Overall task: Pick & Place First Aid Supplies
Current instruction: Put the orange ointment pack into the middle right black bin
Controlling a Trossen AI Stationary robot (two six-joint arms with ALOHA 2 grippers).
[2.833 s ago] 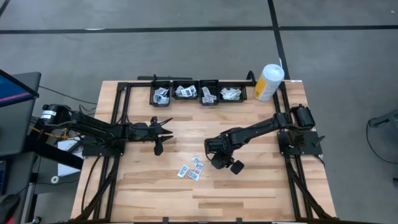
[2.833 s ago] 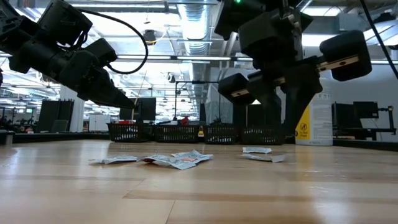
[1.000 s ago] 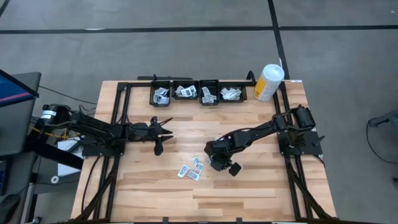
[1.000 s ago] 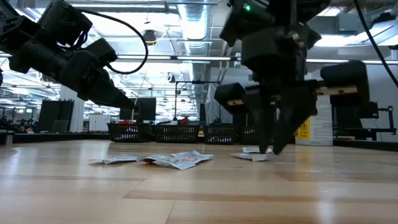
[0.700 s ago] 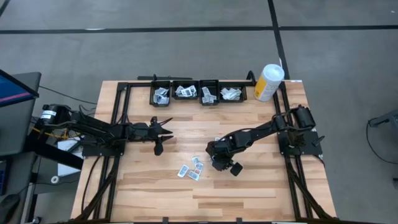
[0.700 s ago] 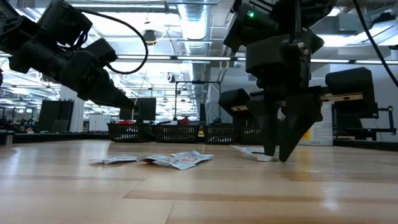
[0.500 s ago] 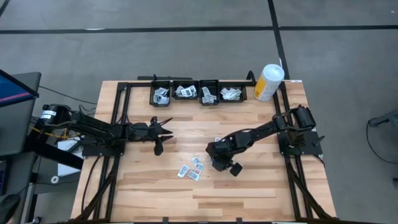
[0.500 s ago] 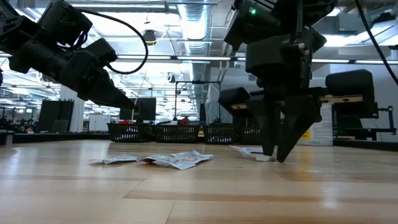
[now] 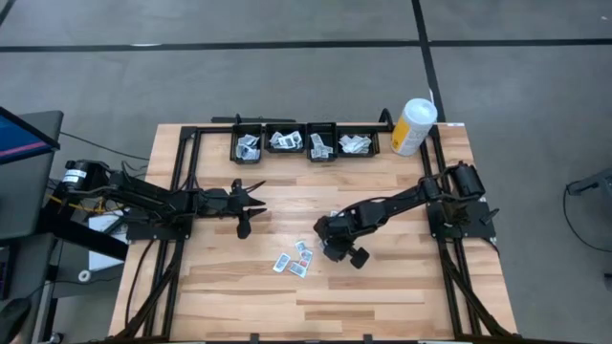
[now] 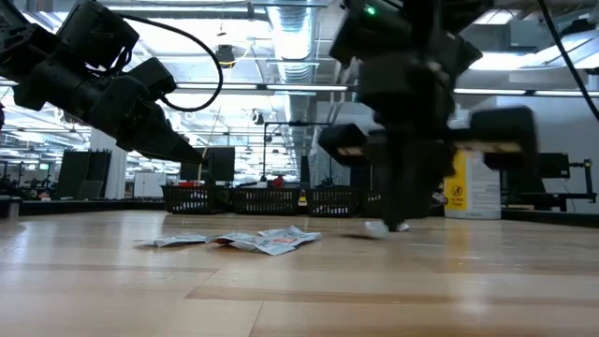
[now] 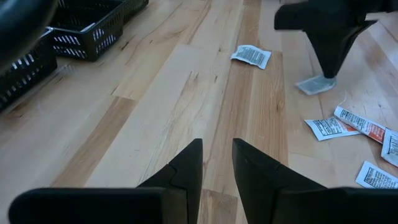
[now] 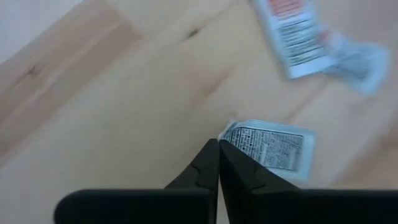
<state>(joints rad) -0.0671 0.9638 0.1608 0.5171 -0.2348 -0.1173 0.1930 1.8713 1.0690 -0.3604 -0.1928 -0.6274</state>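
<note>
R gripper (image 12: 218, 152) is down at the table mid-board w/ its fingers pinched together on the corner of one white packet (image 12: 272, 149), so that grab looks just made. L gripper (image 11: 216, 163) hangs partway open, holding nothing, off to its own side. Bins (image 9: 304, 143) at the back already have packets in them; approx. 4 loose ones (image 9: 294, 261) remain beside the R gripper, one more (image 11: 251, 55) lies apart.

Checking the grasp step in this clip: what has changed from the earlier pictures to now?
The right tool came down toward the loose packets and closed on the corner of one packet, now pinched at its tip. The left tool, the packet cluster and the bins stayed as they were.
</note>
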